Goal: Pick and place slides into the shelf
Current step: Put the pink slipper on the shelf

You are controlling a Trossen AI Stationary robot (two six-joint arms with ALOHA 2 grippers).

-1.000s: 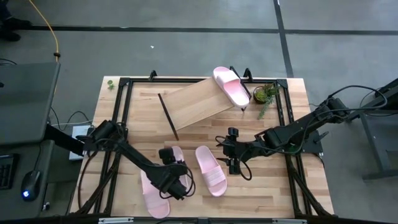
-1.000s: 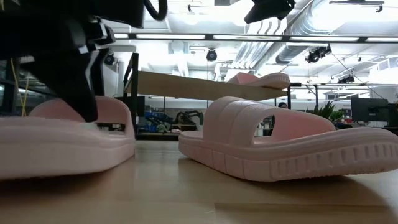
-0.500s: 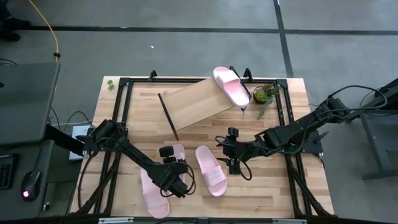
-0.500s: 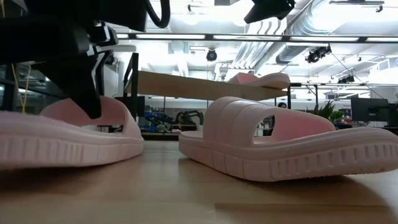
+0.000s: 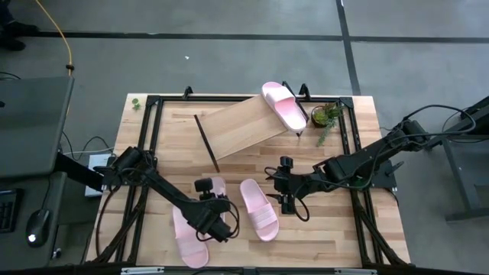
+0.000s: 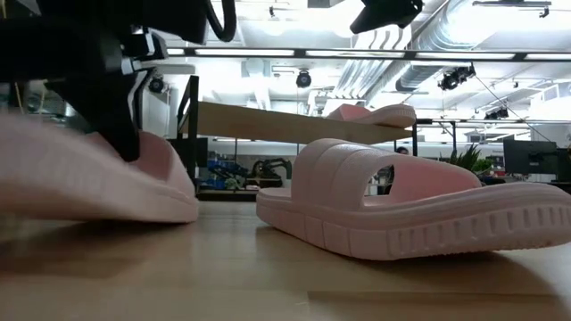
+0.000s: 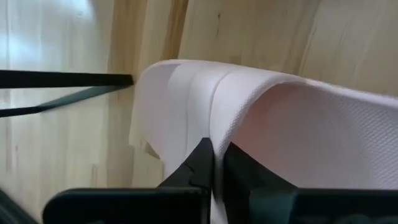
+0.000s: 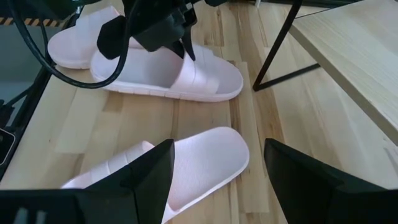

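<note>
The left gripper (image 5: 216,223) is pinched tight on the strap of a slide (image 5: 189,238), one end tilted off the table (image 5: 336,229). The right gripper (image 5: 284,195) spreads wide, empty, beside another slide (image 5: 258,209). Beyond both, the shelf (image 5: 241,126) carries one slide (image 5: 283,105).

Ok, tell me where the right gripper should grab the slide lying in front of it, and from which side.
Grip the slide's wide strap band, coming down from above. The slide lies flat, sole down, on the tabletop, and the band arches clear of the footbed, so one finger could probably slip under it. The right gripper hovers open beside it. The left gripper is already shut on another slide's strap.
</note>
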